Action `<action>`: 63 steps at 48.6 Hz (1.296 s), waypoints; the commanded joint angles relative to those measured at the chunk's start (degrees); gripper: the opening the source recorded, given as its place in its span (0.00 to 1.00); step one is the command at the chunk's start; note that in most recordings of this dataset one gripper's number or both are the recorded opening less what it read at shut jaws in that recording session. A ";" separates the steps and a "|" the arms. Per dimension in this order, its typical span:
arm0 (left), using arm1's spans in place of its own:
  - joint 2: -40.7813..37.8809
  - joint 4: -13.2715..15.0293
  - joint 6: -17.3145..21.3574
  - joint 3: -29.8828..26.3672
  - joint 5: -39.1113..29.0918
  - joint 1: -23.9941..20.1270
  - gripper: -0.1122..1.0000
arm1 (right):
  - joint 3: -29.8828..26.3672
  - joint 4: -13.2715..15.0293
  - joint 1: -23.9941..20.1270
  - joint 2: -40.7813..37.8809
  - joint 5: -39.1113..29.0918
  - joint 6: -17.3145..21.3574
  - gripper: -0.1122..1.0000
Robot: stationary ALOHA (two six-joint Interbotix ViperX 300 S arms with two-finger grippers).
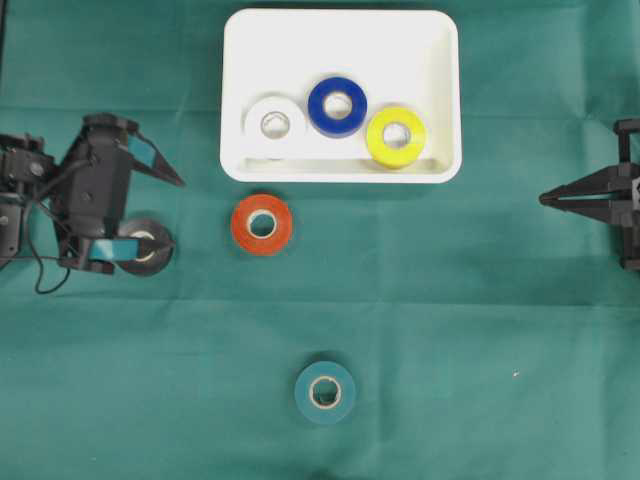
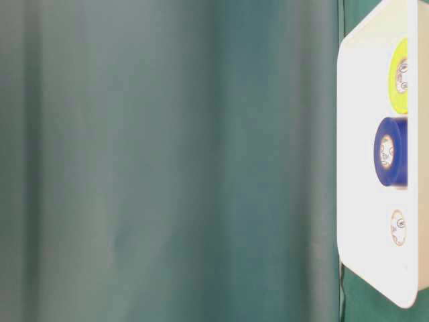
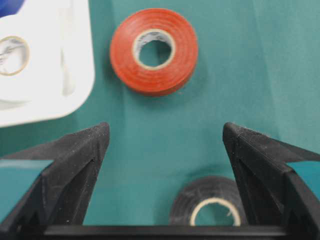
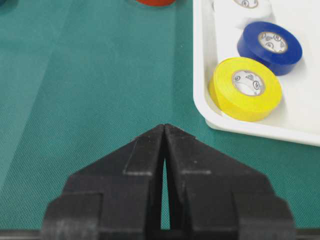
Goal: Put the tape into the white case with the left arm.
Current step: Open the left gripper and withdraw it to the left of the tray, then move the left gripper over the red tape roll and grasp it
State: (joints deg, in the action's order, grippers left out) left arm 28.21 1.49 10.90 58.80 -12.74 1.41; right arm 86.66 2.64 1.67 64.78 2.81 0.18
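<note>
At the left edge of the overhead view I have the left gripper (image 1: 160, 215) spread wide and holding nothing; the black roll (image 1: 148, 246) lies flat on the green cloth (image 1: 480, 330) at the tip of its lower finger, and the left wrist view shows that roll (image 3: 210, 207) low in the frame, nearer the right finger than the left.

Handling, as I judge it: a tape roll is light, stiff across its width and slightly tacky at the wound edge; it should not crush under a firm pinch; I would grip across the outer diameter, fingers on opposite sides of the ring, since one finger through the core risks tipping it.

Right of the black roll, just below the tray's lower left corner, lies the red roll (image 1: 262, 224); lower centre, well apart from everything, the teal roll (image 1: 325, 392), which blends with the cloth.

Upper centre holds the white tray (image 1: 340, 25); inside it, left to right: white roll (image 1: 274, 124), blue roll (image 1: 337, 106), yellow roll (image 1: 396, 136).

At the right edge the right gripper (image 1: 548, 199) has its fingers pressed together on nothing.

Count: six rolls in all, one of each colour; three in the tray, three on the cloth; one tray; two grippers.
</note>
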 commanded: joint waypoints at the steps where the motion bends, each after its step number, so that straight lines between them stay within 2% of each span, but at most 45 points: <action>1: -2.20 0.18 -0.09 -2.29 1.05 0.97 0.93 | -0.62 0.18 0.00 -0.44 0.53 0.09 0.02; 31: -18.28 0.18 -0.09 -11.25 2.64 3.08 0.93 | -0.53 0.18 0.00 -0.44 0.53 0.09 0.02; 63: -28.30 0.18 -0.09 -17.05 2.64 3.25 0.93 | -0.53 0.18 0.00 -0.44 0.53 0.09 0.02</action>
State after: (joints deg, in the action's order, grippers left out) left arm 0.00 1.58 10.90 43.24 -10.46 4.48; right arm 86.66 2.64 1.67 64.60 2.81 0.18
